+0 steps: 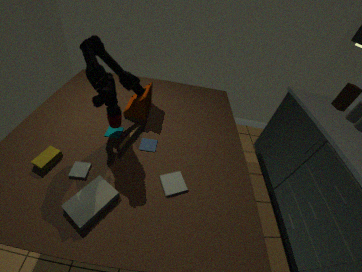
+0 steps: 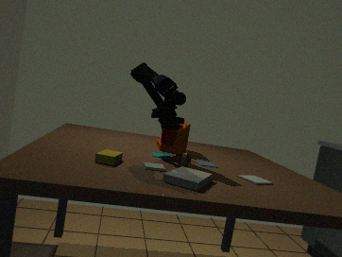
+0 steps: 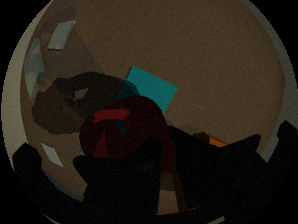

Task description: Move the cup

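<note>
My gripper point(image 1: 114, 109) point(image 2: 171, 128) point(image 3: 164, 130) is shut on the dark red cup point(image 1: 115, 120) point(image 2: 168, 137) point(image 3: 125, 132). The cup is held above the table, close to the teal pad point(image 1: 114, 132) point(image 2: 161, 155) point(image 3: 152, 89), and looks roughly upright. In the wrist view small blue and green marbles point(image 3: 121, 126) show dimly inside the cup. The blue pad point(image 1: 148, 145) point(image 2: 207, 164) lies beside the teal one, with nothing on it. The cup's underside and its exact height over the teal pad are hard to make out.
An orange block-like object point(image 1: 139, 107) point(image 2: 183, 138) stands close behind the cup. A large pale box point(image 1: 91, 200) point(image 2: 188, 177), a small pale block point(image 1: 80, 170) point(image 2: 154, 166), a yellow block point(image 1: 46, 156) point(image 2: 109, 157) and a pale flat square point(image 1: 173, 183) point(image 2: 255, 179) lie on the table.
</note>
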Controlling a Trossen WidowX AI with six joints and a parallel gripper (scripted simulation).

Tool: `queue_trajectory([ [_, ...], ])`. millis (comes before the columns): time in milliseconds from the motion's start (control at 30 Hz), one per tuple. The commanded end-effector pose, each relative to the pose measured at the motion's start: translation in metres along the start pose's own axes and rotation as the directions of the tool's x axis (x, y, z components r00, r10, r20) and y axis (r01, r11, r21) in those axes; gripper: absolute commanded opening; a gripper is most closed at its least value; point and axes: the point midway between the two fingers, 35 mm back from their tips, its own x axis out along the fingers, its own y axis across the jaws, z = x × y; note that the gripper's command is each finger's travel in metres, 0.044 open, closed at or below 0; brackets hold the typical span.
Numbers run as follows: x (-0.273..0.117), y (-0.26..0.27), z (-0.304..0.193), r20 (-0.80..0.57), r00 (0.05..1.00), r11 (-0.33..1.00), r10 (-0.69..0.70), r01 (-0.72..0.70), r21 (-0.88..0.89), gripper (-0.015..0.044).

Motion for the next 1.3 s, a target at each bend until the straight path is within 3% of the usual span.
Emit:
queue_trajectory([
  [0,-0.002,-0.008,0.009,0.008,1.000,1.000,0.004,-0.004,0.004,0.0000],
  [1267,0.039,-0.010,0.012,0.008,1.000,1.000,0.004,-0.004,0.005,0.0000],
])
